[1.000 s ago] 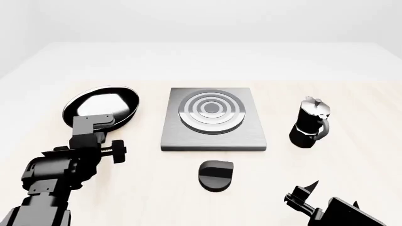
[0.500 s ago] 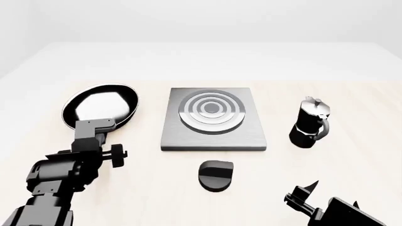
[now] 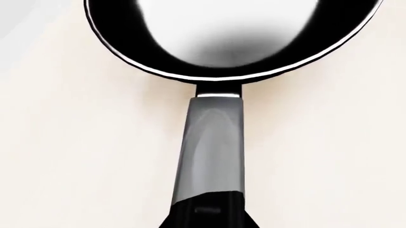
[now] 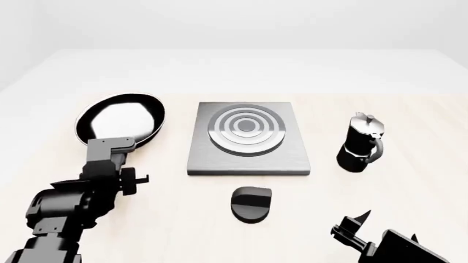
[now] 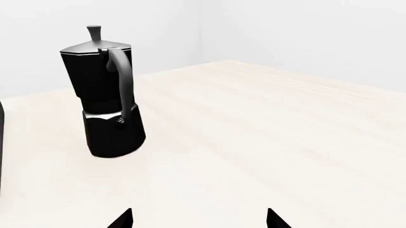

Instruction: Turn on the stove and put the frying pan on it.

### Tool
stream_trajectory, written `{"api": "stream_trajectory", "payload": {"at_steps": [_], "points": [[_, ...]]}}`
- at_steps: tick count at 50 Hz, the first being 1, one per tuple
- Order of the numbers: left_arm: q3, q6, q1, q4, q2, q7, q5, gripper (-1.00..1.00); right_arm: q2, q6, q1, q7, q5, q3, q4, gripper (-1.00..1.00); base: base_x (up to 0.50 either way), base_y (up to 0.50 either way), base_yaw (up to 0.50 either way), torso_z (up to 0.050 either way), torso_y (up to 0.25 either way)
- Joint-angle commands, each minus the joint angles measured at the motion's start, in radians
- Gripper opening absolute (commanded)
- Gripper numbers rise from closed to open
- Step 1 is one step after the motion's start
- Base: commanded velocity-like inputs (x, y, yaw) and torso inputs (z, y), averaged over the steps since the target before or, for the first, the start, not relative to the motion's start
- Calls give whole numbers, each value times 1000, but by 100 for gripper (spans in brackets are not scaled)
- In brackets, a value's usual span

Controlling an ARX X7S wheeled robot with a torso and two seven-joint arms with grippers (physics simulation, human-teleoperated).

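Since the earlier frames, the frying pan [image 4: 120, 122] has been shifted slightly toward the stove [image 4: 249, 138], and the left arm has stayed at its handle. The pan lies left of the stove, its handle [image 3: 211, 152] running into the left gripper [image 4: 109, 147]; whether it is clamped cannot be told. The right gripper [image 5: 198, 219] is seen spread apart.

A: What sits on the pale wooden counter [image 4: 409, 181]?

B: A round black frying pan [image 4: 120, 120] at left, a square grey metal stove plate [image 4: 249, 139] centre, its small round black knob [image 4: 251, 204] nearer, a black moka pot [image 4: 361, 143] right.

A: And the arms?

B: The black left gripper [image 4: 109, 148] is at the pan's near edge; the right gripper [image 4: 352, 227] is low right.
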Motion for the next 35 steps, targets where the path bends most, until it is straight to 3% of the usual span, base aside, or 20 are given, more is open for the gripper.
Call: {"api": "stream_trajectory", "payload": {"at_steps": [1, 11, 21, 35], "points": [[-3, -71, 7, 238, -25, -17, 14, -100, 2, -1, 0, 2, 2, -3, 1, 100, 0, 0, 0, 0, 0], [61, -126, -9, 362, -23, 3, 7, -100, 4, -2, 1, 5, 4, -5, 1, 100, 0, 0, 0, 0, 2], [167, -155, -66, 367, -4, 87, 7, -100, 4, -4, 9, -4, 15, -8, 15, 100, 0, 0, 0, 0, 2], [232, -198, -116, 400, 28, 155, -22, -100, 6, -4, 10, -2, 18, -13, 12, 100, 0, 0, 0, 0, 1]]}}
